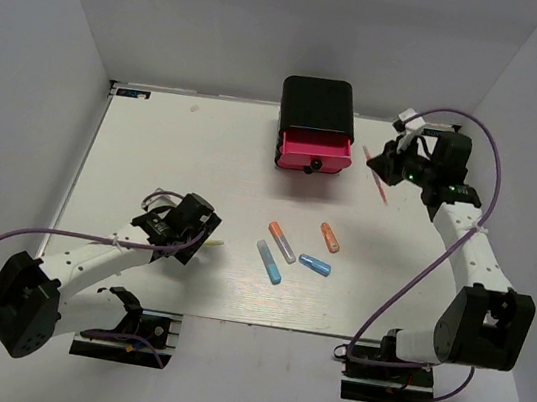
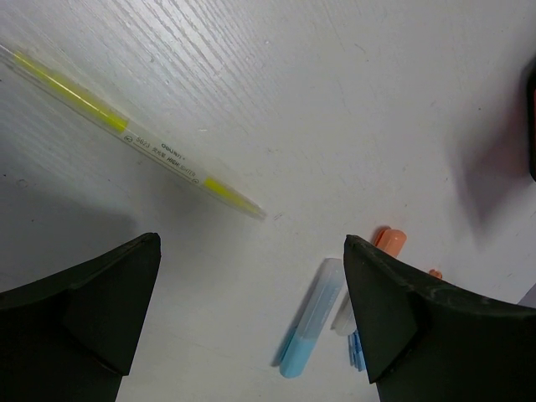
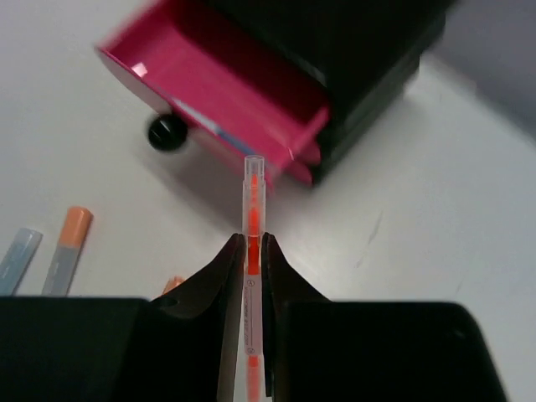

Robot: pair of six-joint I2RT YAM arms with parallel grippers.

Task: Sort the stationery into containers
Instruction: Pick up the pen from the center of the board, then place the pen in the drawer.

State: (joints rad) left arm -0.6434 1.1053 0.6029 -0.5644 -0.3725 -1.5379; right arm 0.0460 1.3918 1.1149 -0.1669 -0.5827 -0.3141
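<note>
Right gripper (image 3: 254,251) clenches orange-red pen (image 3: 254,197); open pink drawer (image 3: 226,84) sits just ahead of its tip. Left gripper (image 2: 251,251) is spread wide, empty, yellow pen (image 2: 126,130) lying just ahead. Four markers (image 1: 282,240) lie loose between both grippers. Judgement: sorting barely begun; five pieces left out.

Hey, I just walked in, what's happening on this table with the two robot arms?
The right arm has its jaws shut on a thin orange-red pen, held beside the open pink drawer of the black case. The left arm hangs with jaws open above the white table near a thin yellow pen. Four short chunky markers lie loose mid-table.
</note>
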